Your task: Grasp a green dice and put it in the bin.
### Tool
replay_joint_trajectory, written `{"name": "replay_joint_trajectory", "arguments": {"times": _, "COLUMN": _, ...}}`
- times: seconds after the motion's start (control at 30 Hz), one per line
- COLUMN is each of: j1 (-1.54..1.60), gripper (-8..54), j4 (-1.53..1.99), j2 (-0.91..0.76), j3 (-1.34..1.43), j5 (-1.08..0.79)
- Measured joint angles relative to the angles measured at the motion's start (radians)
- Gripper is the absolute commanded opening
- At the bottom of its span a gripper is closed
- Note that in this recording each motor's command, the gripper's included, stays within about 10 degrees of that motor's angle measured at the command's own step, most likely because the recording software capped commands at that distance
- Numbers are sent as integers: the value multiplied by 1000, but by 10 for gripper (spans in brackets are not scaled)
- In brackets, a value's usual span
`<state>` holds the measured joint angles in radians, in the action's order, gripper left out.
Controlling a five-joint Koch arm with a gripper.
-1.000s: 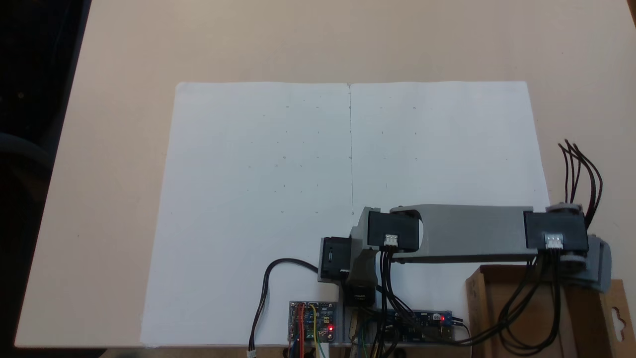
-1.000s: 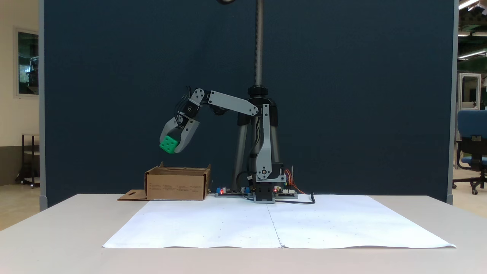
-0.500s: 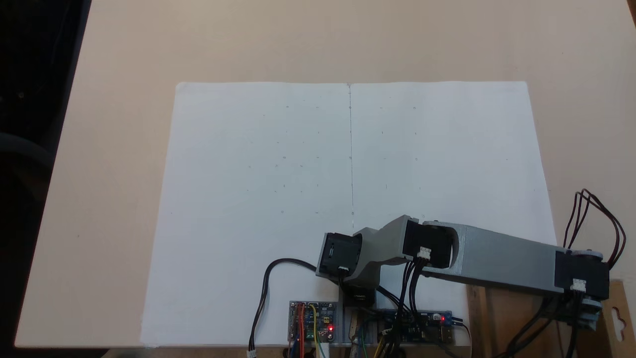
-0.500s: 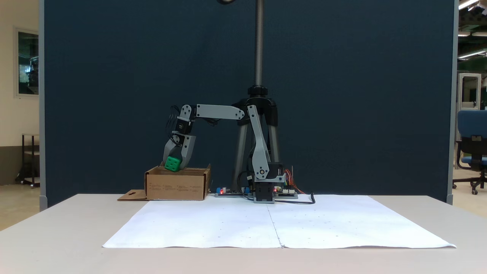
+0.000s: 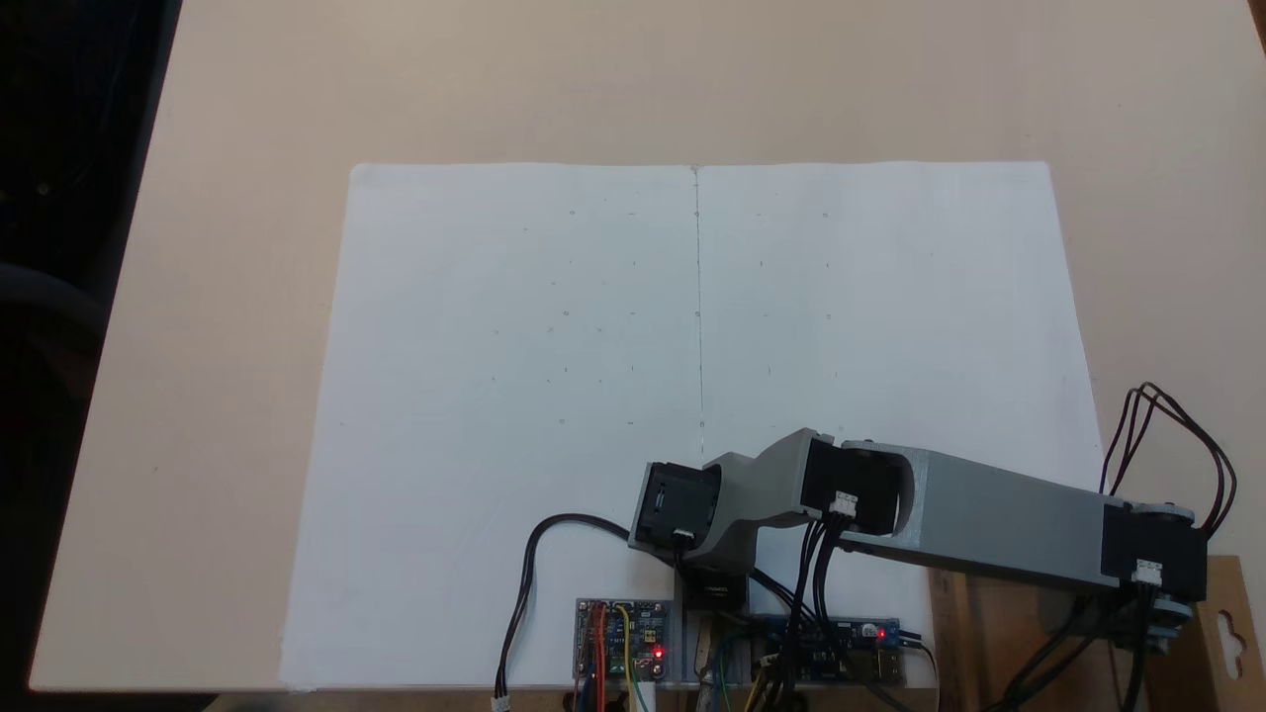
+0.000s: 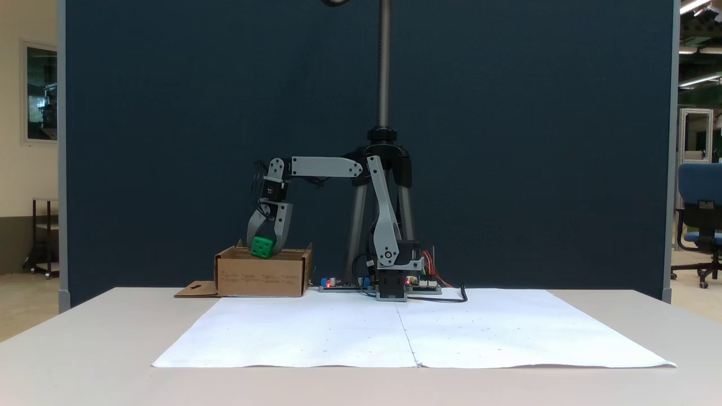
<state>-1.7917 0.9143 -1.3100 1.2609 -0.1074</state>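
Note:
The green dice (image 6: 263, 247) hangs at the rim of the bin (image 6: 262, 274), a brown cardboard box at the table's back left in a fixed view. My gripper (image 6: 263, 250) points down over the box and is shut on the dice. In the top-down fixed view the bin (image 5: 1009, 648) lies at the lower right, partly under the grey arm (image 5: 989, 529), with its hang-hole flap (image 5: 1226, 633) sticking out to the right. The dice and fingertips are hidden there beneath the wrist.
White paper sheets (image 5: 697, 396) cover the middle of the tan table (image 5: 247, 247). The arm's base and circuit boards (image 5: 623, 638) sit at the table edge beside the bin, with a black cable (image 5: 524, 583) looping onto the paper. A tripod pole (image 6: 384, 67) rises behind the base.
The arm swung toward the bin and dropped, carrying the dice from well above the box down to its rim. In the last half second it sank slightly further.

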Motion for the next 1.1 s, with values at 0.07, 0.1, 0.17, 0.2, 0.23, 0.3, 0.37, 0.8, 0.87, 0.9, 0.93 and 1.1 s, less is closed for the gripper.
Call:
{"name": "replay_joint_trajectory", "arguments": {"times": 0.07, "j1": -2, "gripper": 394, "j4": 3, "j2": -2, "j3": -2, "j5": 0}}
{"name": "replay_joint_trajectory", "arguments": {"times": 0.1, "j1": -2, "gripper": 433, "j4": 3, "j2": -2, "j3": -2, "j5": 0}}
{"name": "replay_joint_trajectory", "arguments": {"times": 0.17, "j1": -2, "gripper": 434, "j4": 2, "j2": 0, "j3": 0, "j5": 0}}
{"name": "replay_joint_trajectory", "arguments": {"times": 0.2, "j1": -2, "gripper": 434, "j4": 2, "j2": 0, "j3": -2, "j5": -2}}
{"name": "replay_joint_trajectory", "arguments": {"times": 0.23, "j1": -2, "gripper": 434, "j4": 2, "j2": -2, "j3": -2, "j5": 0}}
{"name": "replay_joint_trajectory", "arguments": {"times": 0.3, "j1": 2, "gripper": 434, "j4": 0, "j2": 0, "j3": 0, "j5": -2}}
{"name": "replay_joint_trajectory", "arguments": {"times": 0.37, "j1": 8, "gripper": 434, "j4": -6, "j2": -3, "j3": -2, "j5": -2}}
{"name": "replay_joint_trajectory", "arguments": {"times": 0.8, "j1": 270, "gripper": 434, "j4": -281, "j2": -196, "j3": 2, "j5": 175}}
{"name": "replay_joint_trajectory", "arguments": {"times": 0.87, "j1": 367, "gripper": 434, "j4": -357, "j2": -256, "j3": 0, "j5": 213}}
{"name": "replay_joint_trajectory", "arguments": {"times": 0.9, "j1": 416, "gripper": 434, "j4": -385, "j2": -290, "j3": 2, "j5": 227}}
{"name": "replay_joint_trajectory", "arguments": {"times": 0.93, "j1": 472, "gripper": 434, "j4": -405, "j2": -319, "j3": 0, "j5": 236}}
{"name": "replay_joint_trajectory", "arguments": {"times": 1.1, "j1": 756, "gripper": 435, "j4": -443, "j2": -396, "j3": 0, "j5": 244}}
